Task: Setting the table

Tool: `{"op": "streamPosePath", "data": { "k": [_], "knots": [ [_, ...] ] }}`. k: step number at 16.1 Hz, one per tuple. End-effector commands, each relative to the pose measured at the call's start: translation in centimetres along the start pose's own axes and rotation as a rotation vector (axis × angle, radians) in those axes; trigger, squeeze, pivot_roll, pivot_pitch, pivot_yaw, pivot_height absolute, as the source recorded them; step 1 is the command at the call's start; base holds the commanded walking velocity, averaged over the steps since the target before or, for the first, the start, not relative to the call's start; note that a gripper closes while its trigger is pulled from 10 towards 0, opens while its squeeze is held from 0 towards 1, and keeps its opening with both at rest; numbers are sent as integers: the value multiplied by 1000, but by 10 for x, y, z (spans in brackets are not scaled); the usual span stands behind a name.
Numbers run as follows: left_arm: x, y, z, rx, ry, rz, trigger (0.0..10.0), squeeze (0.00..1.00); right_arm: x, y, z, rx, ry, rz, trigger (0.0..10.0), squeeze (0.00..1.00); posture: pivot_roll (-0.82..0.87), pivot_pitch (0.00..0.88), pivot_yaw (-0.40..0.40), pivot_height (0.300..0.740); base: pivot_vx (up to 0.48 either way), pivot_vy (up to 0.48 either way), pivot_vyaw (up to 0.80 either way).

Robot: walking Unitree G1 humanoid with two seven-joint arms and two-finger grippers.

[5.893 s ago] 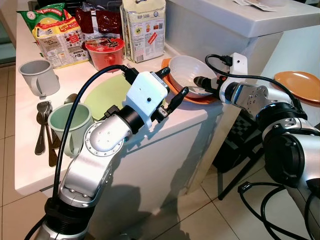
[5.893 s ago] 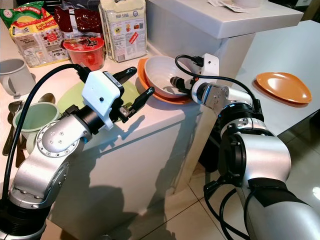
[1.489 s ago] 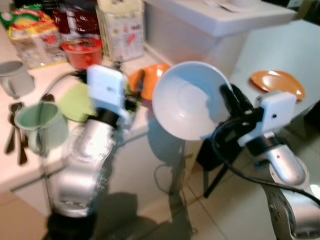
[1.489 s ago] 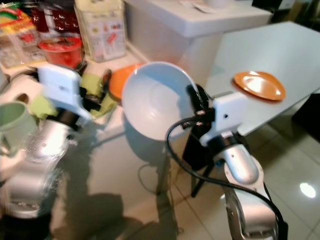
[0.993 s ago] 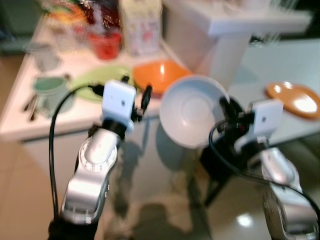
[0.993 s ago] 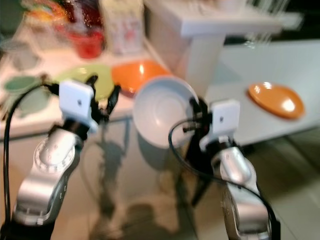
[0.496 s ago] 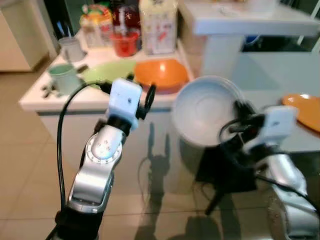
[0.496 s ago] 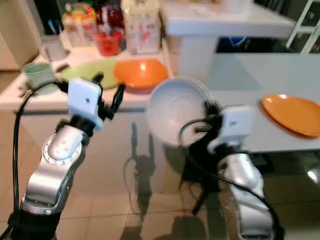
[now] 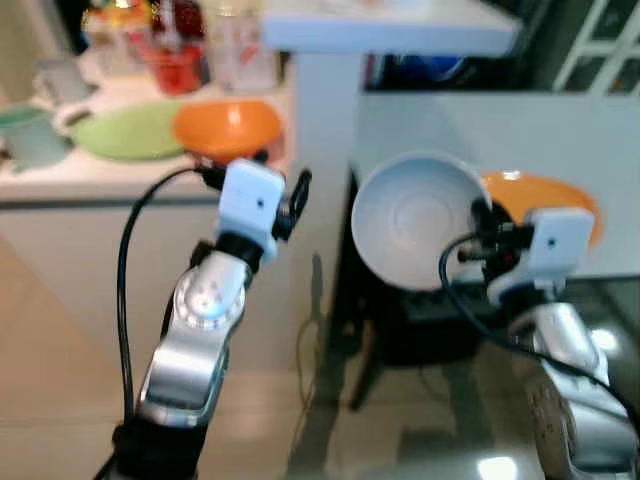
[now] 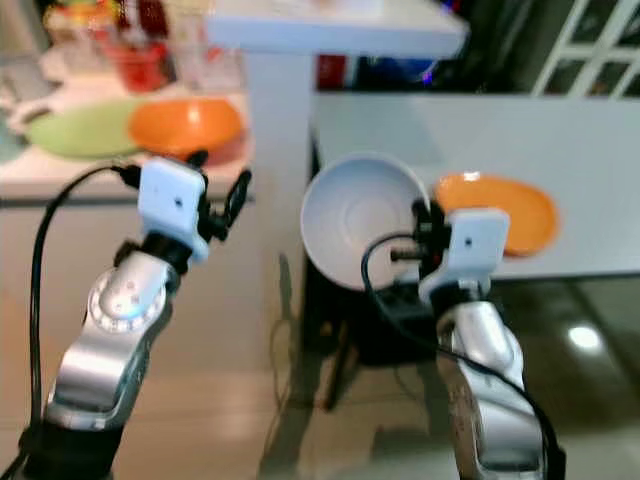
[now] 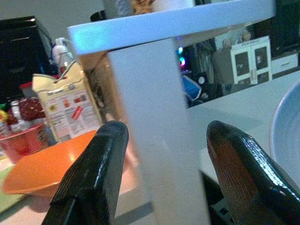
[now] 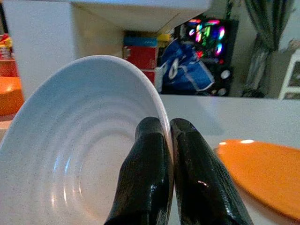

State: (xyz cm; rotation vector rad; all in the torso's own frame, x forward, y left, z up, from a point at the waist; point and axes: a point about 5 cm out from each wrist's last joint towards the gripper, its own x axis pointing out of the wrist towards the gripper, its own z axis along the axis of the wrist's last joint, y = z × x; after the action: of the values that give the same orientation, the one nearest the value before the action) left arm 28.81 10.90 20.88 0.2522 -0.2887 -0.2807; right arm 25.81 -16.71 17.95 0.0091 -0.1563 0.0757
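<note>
My right gripper (image 9: 478, 226) is shut on the rim of a white bowl (image 9: 414, 230), which it holds tilted on edge in the air at the near edge of the grey dining table (image 10: 450, 130). In the right wrist view the two fingers (image 12: 154, 168) pinch the bowl's rim (image 12: 79, 150) between them. An orange plate (image 10: 505, 208) lies on the table just behind the bowl. My left gripper (image 9: 284, 180) is raised in front of the white counter, open, with nothing between its fingers (image 11: 96, 173).
The white counter (image 9: 130, 175) at the left carries an orange bowl (image 9: 225, 125), a green plate (image 9: 125, 135), a green mug (image 9: 30, 135) and food packets. A white pillar with a shelf top (image 9: 320, 100) stands between counter and table. Tiled floor lies below.
The view has swung to the right: the counter slid left and the table with the orange plate now lies ahead. The bowl is now held up in my right gripper, nearer the plate.
</note>
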Motion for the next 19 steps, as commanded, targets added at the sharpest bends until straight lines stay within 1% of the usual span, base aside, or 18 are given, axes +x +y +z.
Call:
{"op": "streamPosePath", "data": {
  "k": [1,8,12,19],
  "knots": [
    [0,3,0,10,5,14,10000,0,1,4,8,13,-36,14,10000,0,-58,0,0,740,0,-480,0],
    [1,2,0,14,2,3,10000,0,6,0,10,2,-48,-4,10000,0,-61,0,-2,740,0,-480,0],
    [3,1,-1,15,1,6,10000,0,7,-6,10,-9,-37,-30,10000,0,-62,0,-5,740,0,-480,0],
    [3,1,0,16,-6,8,10000,0,8,-6,8,-8,-28,-31,10000,0,-65,0,-6,740,0,-480,0]
  ]
}}
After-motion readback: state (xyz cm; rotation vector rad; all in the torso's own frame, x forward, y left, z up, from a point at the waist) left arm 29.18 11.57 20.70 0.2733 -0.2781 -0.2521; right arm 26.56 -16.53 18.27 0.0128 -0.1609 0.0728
